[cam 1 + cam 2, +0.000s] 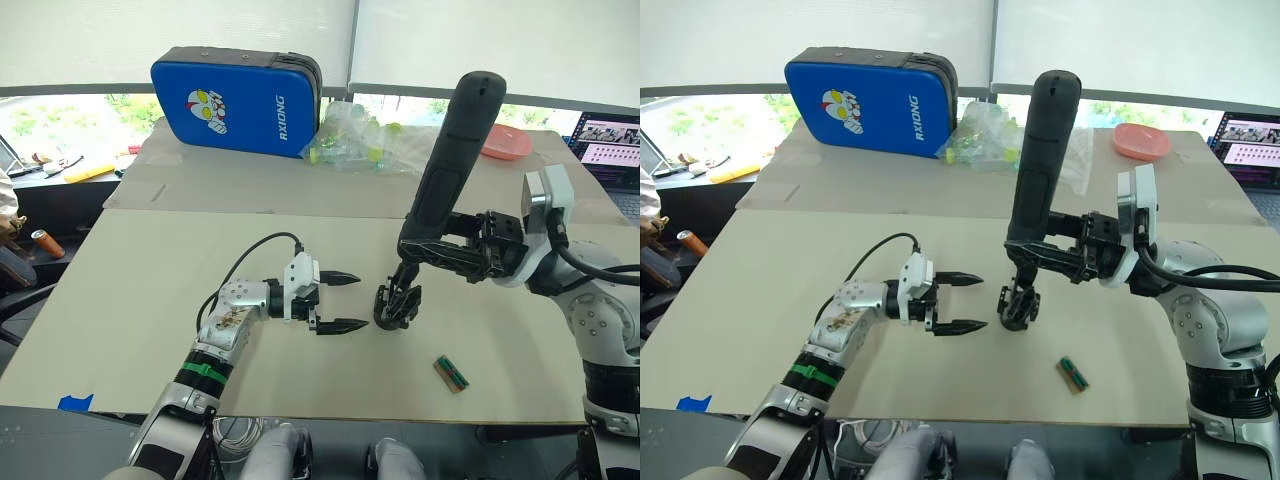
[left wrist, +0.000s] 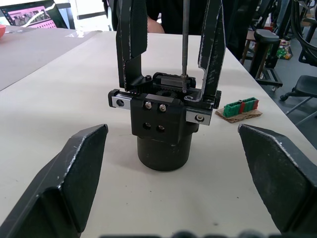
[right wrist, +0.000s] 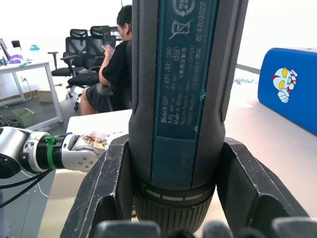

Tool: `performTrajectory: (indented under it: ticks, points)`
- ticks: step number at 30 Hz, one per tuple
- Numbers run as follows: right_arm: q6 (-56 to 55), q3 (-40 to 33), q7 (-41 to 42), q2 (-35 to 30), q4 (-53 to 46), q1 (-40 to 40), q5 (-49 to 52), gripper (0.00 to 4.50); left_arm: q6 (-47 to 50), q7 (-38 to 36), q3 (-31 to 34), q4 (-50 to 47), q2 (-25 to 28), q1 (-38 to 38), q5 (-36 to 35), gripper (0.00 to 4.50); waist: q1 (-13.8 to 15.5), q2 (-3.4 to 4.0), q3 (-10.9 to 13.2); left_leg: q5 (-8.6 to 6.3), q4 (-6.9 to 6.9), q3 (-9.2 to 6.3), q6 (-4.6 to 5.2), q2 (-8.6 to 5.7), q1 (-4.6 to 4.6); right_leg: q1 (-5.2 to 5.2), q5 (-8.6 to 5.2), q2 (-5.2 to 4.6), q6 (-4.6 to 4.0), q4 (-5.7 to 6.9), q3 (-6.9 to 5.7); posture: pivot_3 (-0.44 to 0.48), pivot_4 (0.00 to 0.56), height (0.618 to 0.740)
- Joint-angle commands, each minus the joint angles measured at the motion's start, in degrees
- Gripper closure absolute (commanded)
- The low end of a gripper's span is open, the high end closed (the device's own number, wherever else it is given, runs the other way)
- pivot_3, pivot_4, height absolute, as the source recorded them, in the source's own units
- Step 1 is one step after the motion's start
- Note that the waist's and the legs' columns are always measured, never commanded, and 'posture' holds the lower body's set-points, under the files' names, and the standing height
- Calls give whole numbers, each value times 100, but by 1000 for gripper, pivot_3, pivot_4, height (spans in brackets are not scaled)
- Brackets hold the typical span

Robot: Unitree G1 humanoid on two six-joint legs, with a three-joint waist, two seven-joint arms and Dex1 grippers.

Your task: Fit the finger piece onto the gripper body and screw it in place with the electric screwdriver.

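— Gripper body point(image 1: 397, 303) stands on the worktop point(image 1: 150, 300), and your right gripper point(image 1: 440, 250) has its jaws clamped on the electric screwdriver point(image 1: 450, 150), bit on a top screw.

— Risk?

— Left gripper point(image 1: 338, 300) waits just beside, jaws wide, holding nothing; the body could turn or tip. Worktop near the body is free, edges well apart.

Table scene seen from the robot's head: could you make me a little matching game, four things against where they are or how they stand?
Things:
1. thick black electric screwdriver
2. small black gripper body
3. left gripper
4. blue padded case

States:
a. open, beside the gripper body, holding nothing
b. at the table's far edge
c. clamped upright in the right gripper
d. standing on the table under the metal bit

Pairs: 1-c, 2-d, 3-a, 4-b
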Motion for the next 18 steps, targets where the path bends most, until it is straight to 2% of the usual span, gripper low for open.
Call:
performTrajectory:
  ticks: [1,18]
  points:
    - [-66,-171,48,5,-144,-82,84,2565,-84,18,-22,-145,-4,0,11,0,0,0,0,0,0,0,0,0,0,0,0,0,0,0,0,0,150,740]
    - [-36,-177,98,-20,-147,-2,87,2565,-88,10,-42,-164,-8,45,13,0,1,0,0,0,0,-1,0,0,0,0,0,-2,0,0,0,0,150,740]
